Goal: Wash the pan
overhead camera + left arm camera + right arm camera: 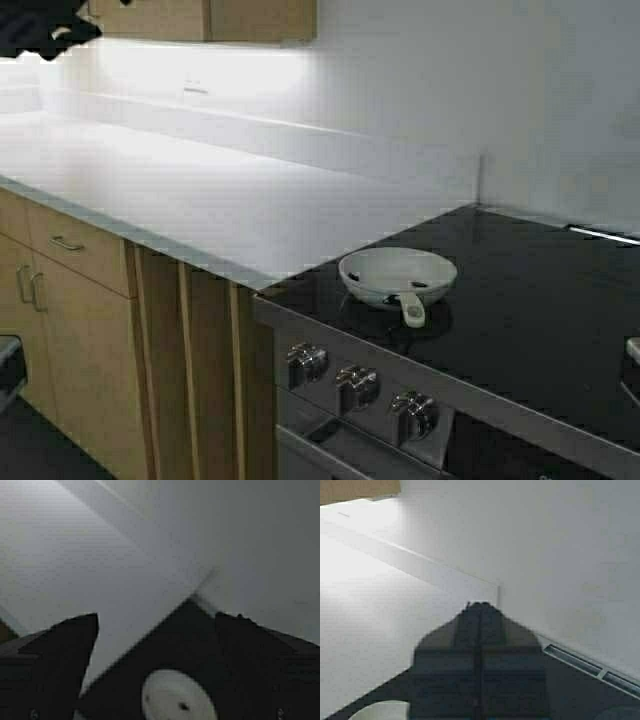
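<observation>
Kitchen worktop (200,190) runs to a black stove (520,330); the pan (397,276) sits at the stove's front-left corner, untouched; no sink shows, so washing is all ahead; left gripper (155,645) spread wide above it; right gripper (479,630) pressed together.

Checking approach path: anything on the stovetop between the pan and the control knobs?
Nothing: high view shows only bare black stovetop between pan and knobs; the handle points toward them.

The small round frying pan (397,273) is cream-white with a few dark specks inside. The glass stovetop (520,310) is glossy black, the flat countertop (180,190) plain white.
</observation>
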Motion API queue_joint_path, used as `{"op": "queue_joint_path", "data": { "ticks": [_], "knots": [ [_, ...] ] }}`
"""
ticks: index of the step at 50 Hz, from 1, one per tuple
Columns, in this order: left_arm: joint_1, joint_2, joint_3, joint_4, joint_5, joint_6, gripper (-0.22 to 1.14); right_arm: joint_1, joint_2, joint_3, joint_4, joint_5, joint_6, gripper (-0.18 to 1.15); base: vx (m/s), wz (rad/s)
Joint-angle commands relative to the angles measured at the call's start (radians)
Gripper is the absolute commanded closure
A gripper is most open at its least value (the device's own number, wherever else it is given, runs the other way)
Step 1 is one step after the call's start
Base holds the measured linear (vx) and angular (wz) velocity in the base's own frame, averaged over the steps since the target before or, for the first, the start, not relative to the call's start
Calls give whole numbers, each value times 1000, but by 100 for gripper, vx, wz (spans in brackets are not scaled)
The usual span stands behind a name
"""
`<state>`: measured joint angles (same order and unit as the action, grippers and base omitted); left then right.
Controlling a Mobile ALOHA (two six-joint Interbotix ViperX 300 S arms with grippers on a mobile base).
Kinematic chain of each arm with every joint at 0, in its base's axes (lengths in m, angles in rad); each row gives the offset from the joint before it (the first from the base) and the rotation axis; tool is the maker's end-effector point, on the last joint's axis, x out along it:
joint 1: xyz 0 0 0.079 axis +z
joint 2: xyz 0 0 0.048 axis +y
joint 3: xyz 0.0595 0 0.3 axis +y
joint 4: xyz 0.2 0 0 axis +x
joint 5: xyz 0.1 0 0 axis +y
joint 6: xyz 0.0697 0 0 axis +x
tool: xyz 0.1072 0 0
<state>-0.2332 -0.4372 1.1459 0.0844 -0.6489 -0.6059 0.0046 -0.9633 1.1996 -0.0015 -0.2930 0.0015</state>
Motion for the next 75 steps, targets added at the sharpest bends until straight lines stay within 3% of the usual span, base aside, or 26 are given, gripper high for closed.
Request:
{"op": "queue_joint_path", "data": {
  "ticks": [1,12,24,42,75],
  "knots": [
    [-14,115,-31,57,-74,-80,-9,2,3,-11,2,-11,-2,91,0,0],
    [-64,351,-64,147,-238,-236,-9,2,3,-8,0,-11,-2,91,0,0],
    [-153,591,-163,255,-295,-407,-9,2,3,-6,-2,-11,-3,91,0,0],
    [-178,910,-296,287,-517,-615,-9,2,6,-6,-2,-11,-6,91,0,0],
    [-305,1307,-611,314,-572,-834,-9,2,18,-3,-2,-11,-5,91,0,0]
  ]
}}
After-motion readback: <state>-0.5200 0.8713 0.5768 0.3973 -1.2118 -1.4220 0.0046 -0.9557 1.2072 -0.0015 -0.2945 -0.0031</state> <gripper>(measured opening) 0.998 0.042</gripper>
